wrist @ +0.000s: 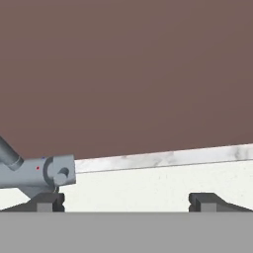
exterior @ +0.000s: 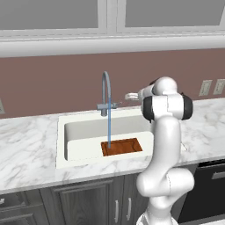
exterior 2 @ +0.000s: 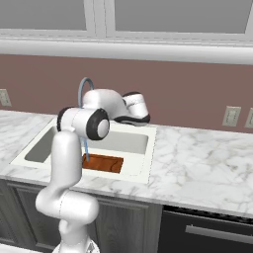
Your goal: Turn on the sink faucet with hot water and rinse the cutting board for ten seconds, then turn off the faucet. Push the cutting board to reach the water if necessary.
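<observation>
**Water running onto the board, end effector parked beside the faucet handle**

The end effector [exterior: 127, 96] hangs with its jaws spread wide and nothing between them, level with the small side lever of the sink faucet [exterior: 105, 94] and just to its right. In the hand view the lever's grey stub [wrist: 58, 172] sits just above the left finger tip [wrist: 47, 201], near it, though contact cannot be confirmed. That placement looks deliberate: kept next to the handle, the arm is ready to nudge it shut once the rinse has run long enough.

The water [exterior: 109, 127] drops as a thin, straight, pale-blue line from the arched spout into the sink [exterior: 61, 145], a wide white basin set in the marble countertop [exterior: 26, 154].

The cutting board [exterior: 122, 146] lies flat on the basin floor against the front wall. It is a small reddish-brown rectangle with a darker edge, and the stream meets its left end, so no push appears needed.
</observation>
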### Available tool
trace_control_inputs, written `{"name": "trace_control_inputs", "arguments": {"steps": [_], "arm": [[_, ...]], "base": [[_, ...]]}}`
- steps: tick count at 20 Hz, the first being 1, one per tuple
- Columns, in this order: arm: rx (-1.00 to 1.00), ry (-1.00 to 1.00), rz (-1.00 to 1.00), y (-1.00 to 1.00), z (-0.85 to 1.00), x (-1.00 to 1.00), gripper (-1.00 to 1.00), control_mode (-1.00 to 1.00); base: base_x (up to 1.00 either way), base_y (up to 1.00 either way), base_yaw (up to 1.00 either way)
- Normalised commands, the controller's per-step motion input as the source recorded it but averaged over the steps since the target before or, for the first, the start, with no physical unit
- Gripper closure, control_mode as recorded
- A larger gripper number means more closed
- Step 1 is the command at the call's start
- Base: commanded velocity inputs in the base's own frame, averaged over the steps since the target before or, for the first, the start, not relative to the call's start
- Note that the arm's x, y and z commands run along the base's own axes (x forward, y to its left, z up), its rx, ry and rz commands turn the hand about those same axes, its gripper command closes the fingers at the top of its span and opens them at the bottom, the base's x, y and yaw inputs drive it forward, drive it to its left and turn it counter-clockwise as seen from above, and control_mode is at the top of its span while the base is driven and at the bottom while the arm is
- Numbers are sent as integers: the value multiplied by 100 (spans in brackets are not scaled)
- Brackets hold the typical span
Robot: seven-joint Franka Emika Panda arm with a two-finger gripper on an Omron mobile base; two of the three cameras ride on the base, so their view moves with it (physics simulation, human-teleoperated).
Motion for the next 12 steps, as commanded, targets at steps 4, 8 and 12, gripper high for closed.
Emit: {"name": "trace_control_inputs", "arguments": {"steps": [4, 8, 12], "arm": [[0, 1, 1, 0, 0, 0, -100, -100], [0, 4, 0, 0, 4, 0, -100, -100], [0, 7, 0, 0, 8, 0, -100, -100]], "base": [[0, 0, 0], [0, 0, 0], [0, 0, 0]]}}
